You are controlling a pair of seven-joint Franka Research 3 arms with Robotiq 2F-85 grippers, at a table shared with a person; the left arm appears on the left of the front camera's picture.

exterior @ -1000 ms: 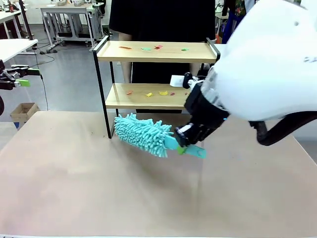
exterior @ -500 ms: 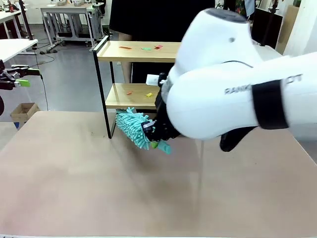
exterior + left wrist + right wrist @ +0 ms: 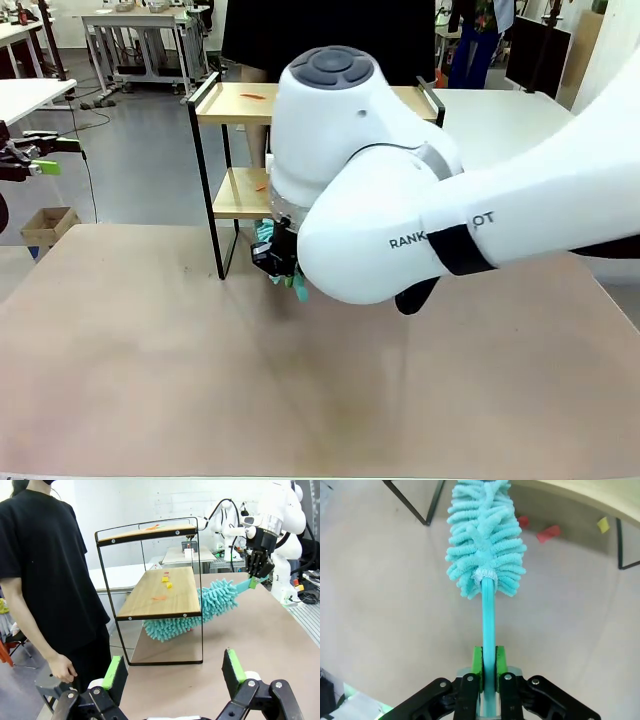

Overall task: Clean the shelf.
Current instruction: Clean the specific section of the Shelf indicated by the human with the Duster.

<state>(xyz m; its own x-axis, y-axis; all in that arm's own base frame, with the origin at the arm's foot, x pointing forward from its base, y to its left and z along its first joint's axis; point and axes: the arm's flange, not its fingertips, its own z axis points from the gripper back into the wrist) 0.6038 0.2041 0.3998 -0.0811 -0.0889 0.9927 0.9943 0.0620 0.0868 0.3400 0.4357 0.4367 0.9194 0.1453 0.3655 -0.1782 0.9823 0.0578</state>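
1. Front view: my white right arm [image 3: 400,200] reaches across the middle. At its 7 o'clock end, my right pincer [image 3: 280,265] is black and clamped. A tuft of the fluffy turquoise chenille duster [image 3: 264,233] shows just above it. The shelf [image 3: 232,102], a small two-tier rack of light wooden boards in a thin black metal frame, stands on the beige table [image 3: 140,350] at 12 o'clock from the pincer, partly behind my arm. A person in black [image 3: 250,30] stands beyond it.

2. Left wrist view: my left pincer [image 3: 174,672] is spread wide at 6 o'clock, its green pads [image 3: 115,672] well apart, with nothing between them. The shelf [image 3: 165,592] stands at 12 o'clock from it, end-on. There are small yellow and orange scraps [image 3: 167,582] on its lower board. The duster head [image 3: 195,610] lies under that board, slanting up toward 2 o'clock to my right pincer [image 3: 257,570]. The person [image 3: 45,565] stands at 9 o'clock.

3. Right wrist view: my right pincer [image 3: 489,655] is closed tight on the duster's turquoise plastic handle [image 3: 488,615], which is pinched between both green pads. The duster head [image 3: 485,540] points to 12 o'clock, in under the shelf's board [image 3: 580,492]. Red scraps [image 3: 550,531] lie on the table at its 3 o'clock.
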